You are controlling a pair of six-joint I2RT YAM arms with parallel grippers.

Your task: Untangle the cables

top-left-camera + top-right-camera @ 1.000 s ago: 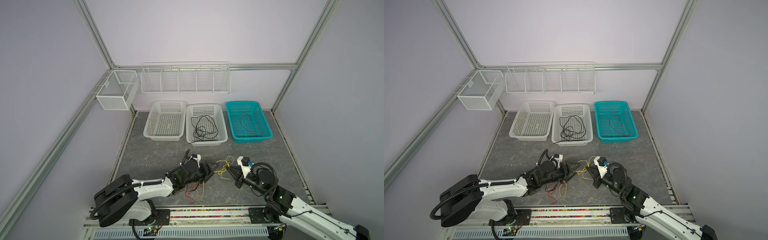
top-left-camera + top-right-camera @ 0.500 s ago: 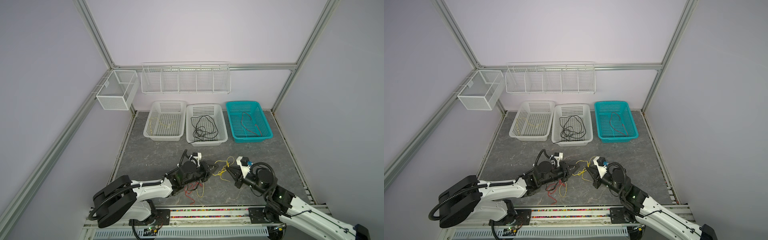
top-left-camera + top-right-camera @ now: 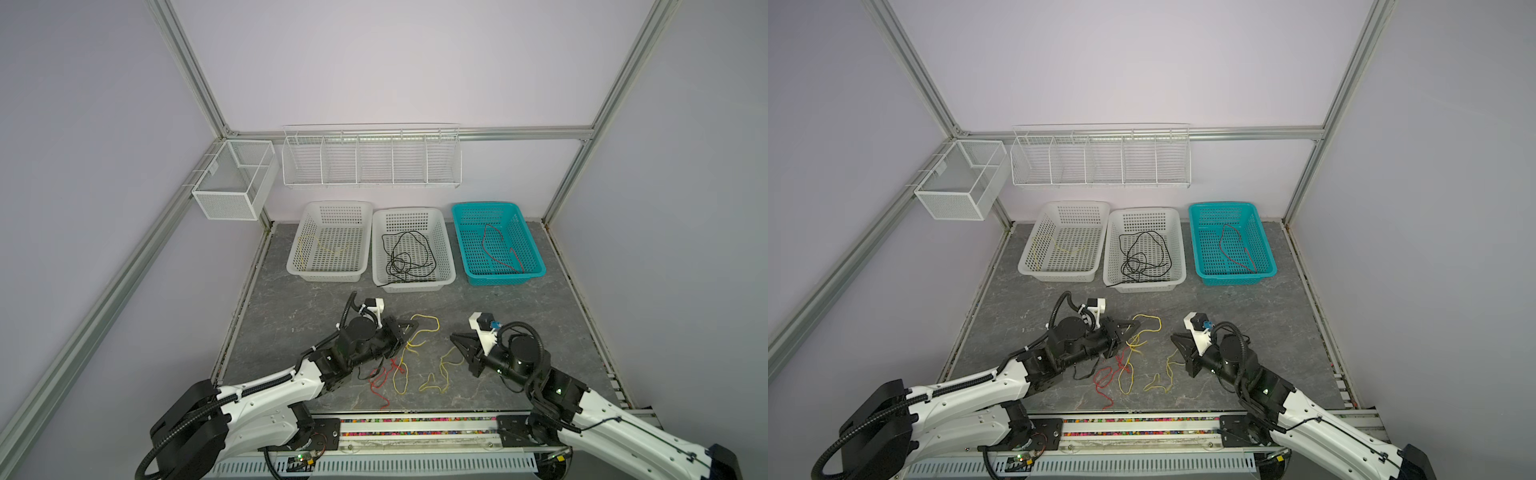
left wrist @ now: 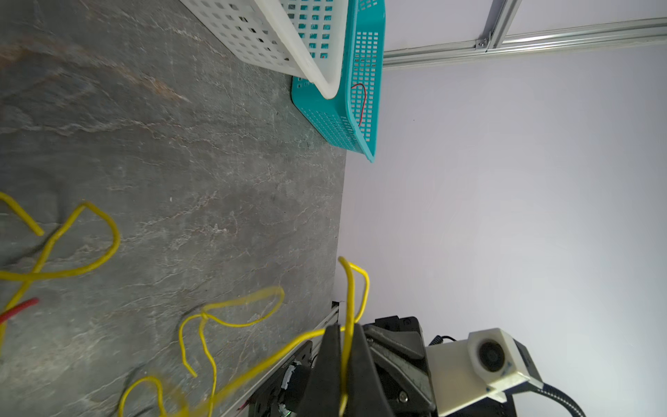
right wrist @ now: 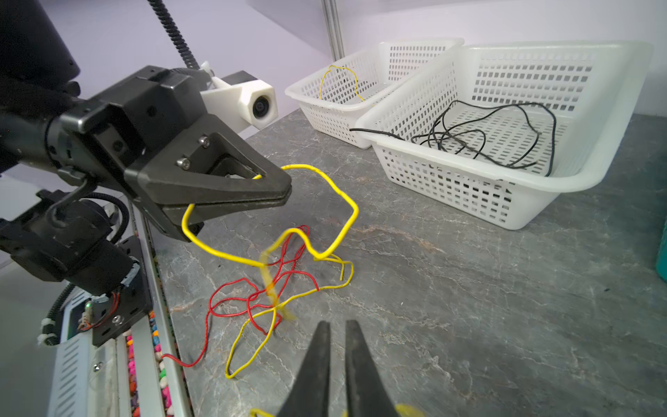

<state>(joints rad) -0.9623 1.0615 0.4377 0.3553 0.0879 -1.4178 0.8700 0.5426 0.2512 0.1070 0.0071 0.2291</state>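
Observation:
Loose cables lie tangled on the grey table between my arms: a red cable crossed by a yellow cable. My left gripper is shut on another yellow cable, and a loop of it stands up past the fingers. A further yellow strand runs up to my right gripper. That gripper is shut, with blurred yellow showing either side of its fingers low down. The two grippers face each other a short way apart.
Three baskets stand in a row at the back. A white basket holds a yellow cable, the middle white basket holds black cables, and a teal basket holds a red cable. Wire racks hang on the back wall.
My left gripper has closed on a yellow cable and drawn back a little to the left, lifting a loop. The right gripper has stayed in place.

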